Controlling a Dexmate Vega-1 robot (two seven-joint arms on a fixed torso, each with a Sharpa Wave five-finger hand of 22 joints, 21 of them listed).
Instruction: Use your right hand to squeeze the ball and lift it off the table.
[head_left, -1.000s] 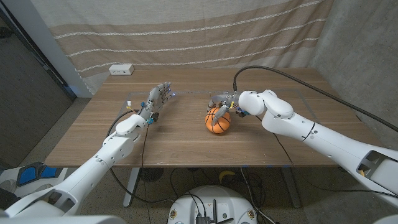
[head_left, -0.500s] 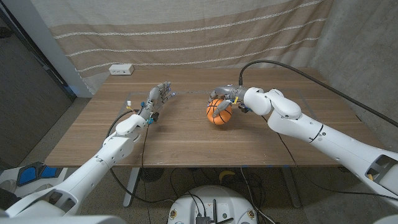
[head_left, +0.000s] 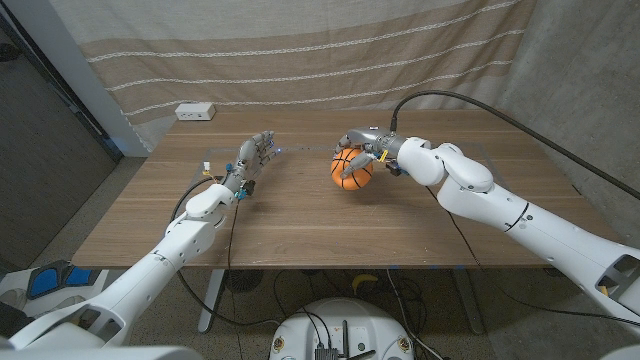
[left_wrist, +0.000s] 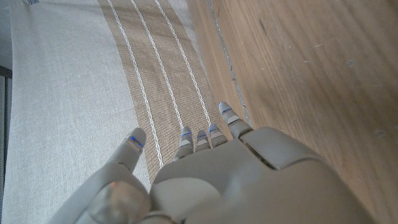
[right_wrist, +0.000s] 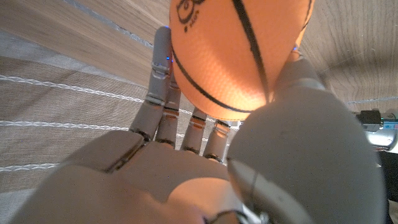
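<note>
Orange ball (head_left: 350, 170) half hidden in gripping right robot hand (head_left: 366, 150); left robot hand (head_left: 252, 160) open

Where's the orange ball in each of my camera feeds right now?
Head view: ball right of centre, gripped by the right robot hand.
Right wrist view: ball fills the top centre, the robot hand's fingers around it.
Left wrist view: not in it.
Shared landmark: the striped curtain behind the table.
</note>
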